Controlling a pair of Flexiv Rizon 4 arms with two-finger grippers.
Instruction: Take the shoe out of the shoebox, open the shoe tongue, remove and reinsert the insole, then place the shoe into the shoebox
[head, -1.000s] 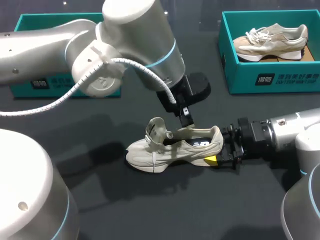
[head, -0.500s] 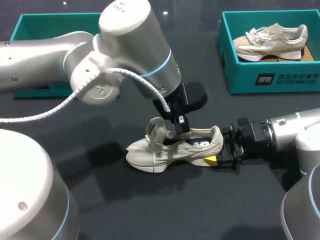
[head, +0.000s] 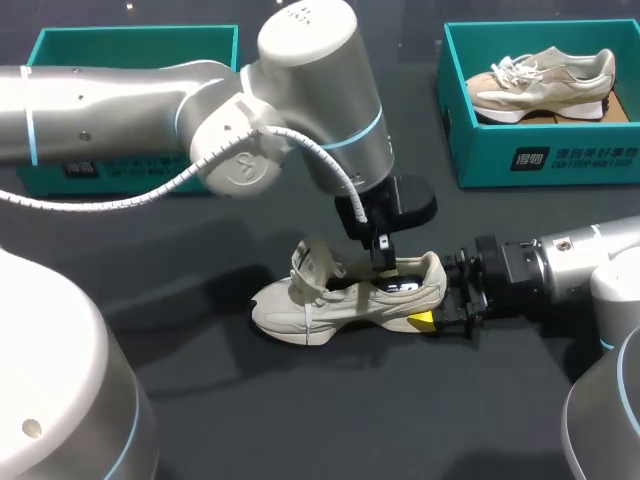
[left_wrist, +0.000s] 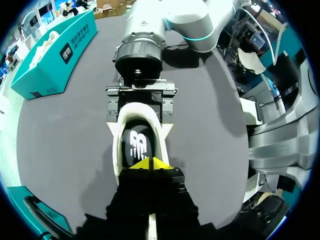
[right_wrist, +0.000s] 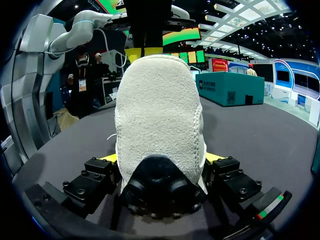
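Shoe (right_wrist: 160, 110) of rough cream cloth, insole (left_wrist: 137, 146) smooth black, table (head: 300, 420) matt dark, left arm (head: 100, 110) glossy silver metal

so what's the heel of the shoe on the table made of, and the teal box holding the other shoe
The heel of the shoe looks like cream suede or napped fabric: fuzzy and matte. Its black heel tab seems moulded rubber or plastic, smooth with slight sheen. The shoebox looks like printed cardboard: thin flat walls, crisp edges.

Even overhead light falls on the dark bench (head: 300, 420); a soft shadow lies beside the shoe (head: 345, 300), and pale highlights gleam on the left arm (head: 310, 90).
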